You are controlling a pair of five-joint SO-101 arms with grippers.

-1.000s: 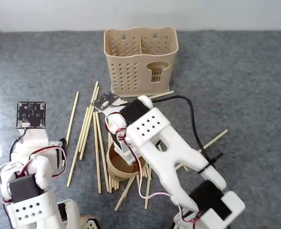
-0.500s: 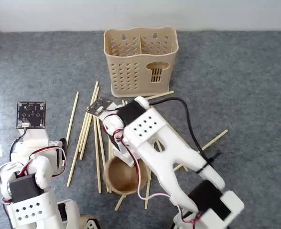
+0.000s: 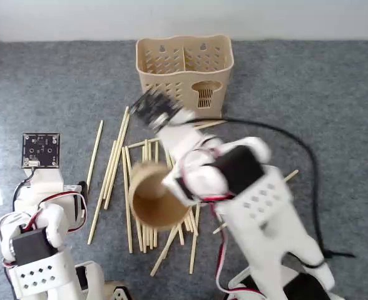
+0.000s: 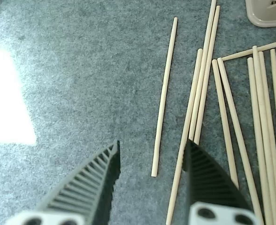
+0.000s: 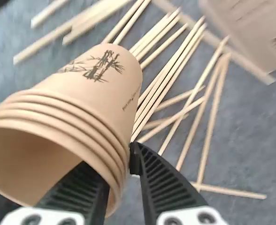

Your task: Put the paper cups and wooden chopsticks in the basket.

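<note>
Right gripper [image 3: 175, 187] now has the stack of brown paper cups [image 3: 151, 201] lifted off the grey carpet-like table top [image 3: 322, 106] and tipped over, mouth turned toward the near side (a second ago it stood mouth-up among the sticks). The right arm's wrist swings up toward the beige slotted plastic basket [image 3: 184, 75]. Several pale wooden chopsticks [image 3: 148, 156] that the arm covered now show.

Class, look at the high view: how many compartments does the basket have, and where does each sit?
2. One compartment sits on the picture's left side of the basket, the other on its right, with a dividing wall between them. Their floors are hidden.
</note>
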